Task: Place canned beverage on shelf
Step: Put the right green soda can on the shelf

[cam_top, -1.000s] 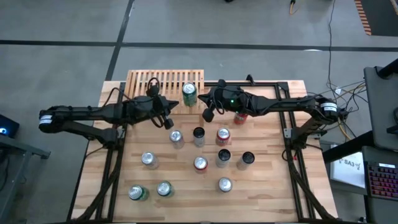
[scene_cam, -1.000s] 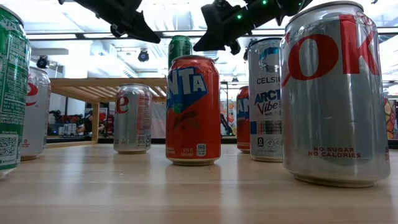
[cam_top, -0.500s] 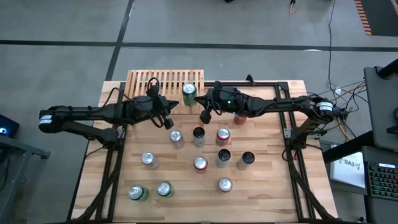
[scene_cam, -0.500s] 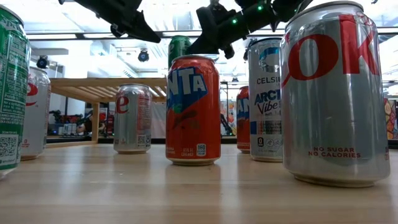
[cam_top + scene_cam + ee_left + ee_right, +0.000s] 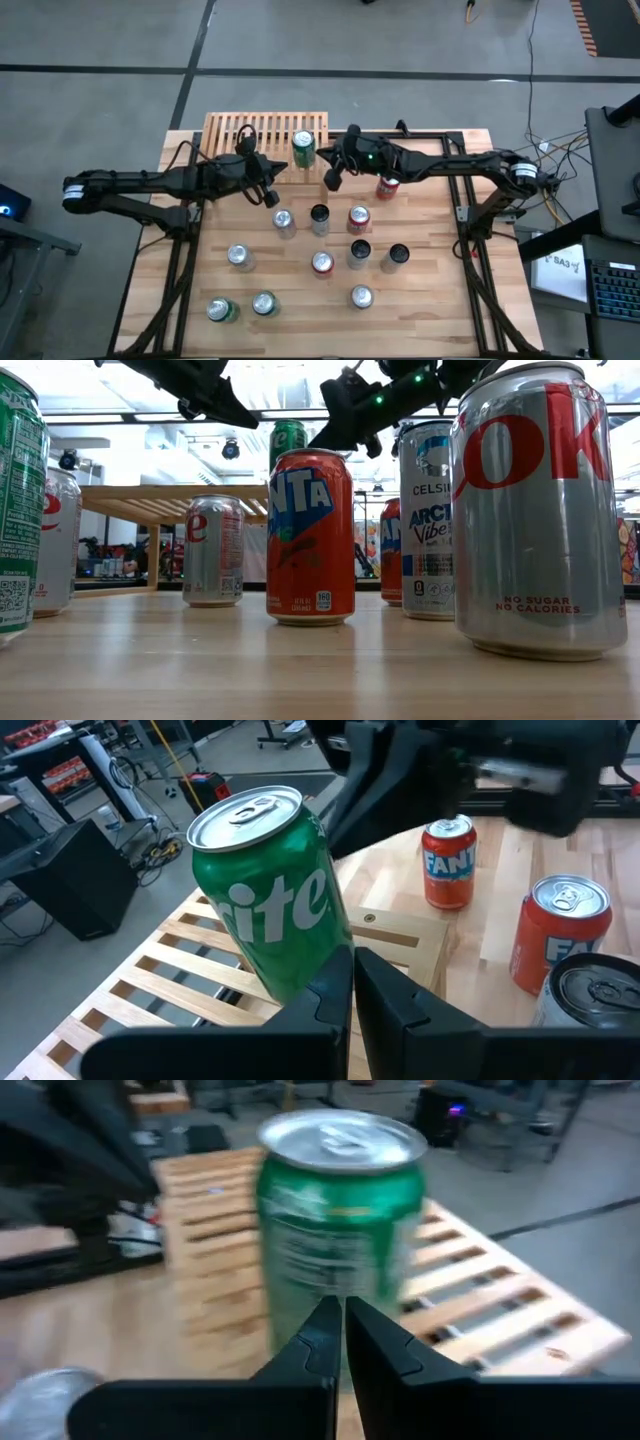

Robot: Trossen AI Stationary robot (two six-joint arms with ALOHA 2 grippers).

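Since the green can [image 5: 303, 147] already stands upright on the shelf [image 5: 240, 130], near its corner, we judge this placement nearly done. Our right gripper [image 5: 331, 180] hangs just beside that can with its fingers pressed together and nothing between them; in its wrist view the can [image 5: 340, 1220] stands directly ahead. Our left gripper [image 5: 270, 197] is likewise closed and empty, and the same can [image 5: 268, 900] stands just beyond its tips. The other cans [image 5: 320, 262] stand on the desk [image 5: 440, 300] on the near side of both grippers, away from the shelf. We expect a can to be rigid but thin-walled, smooth and a little slippery, and prone to tipping on the slats. We would grip one at mid-height, across its round side, with moderate pressure.
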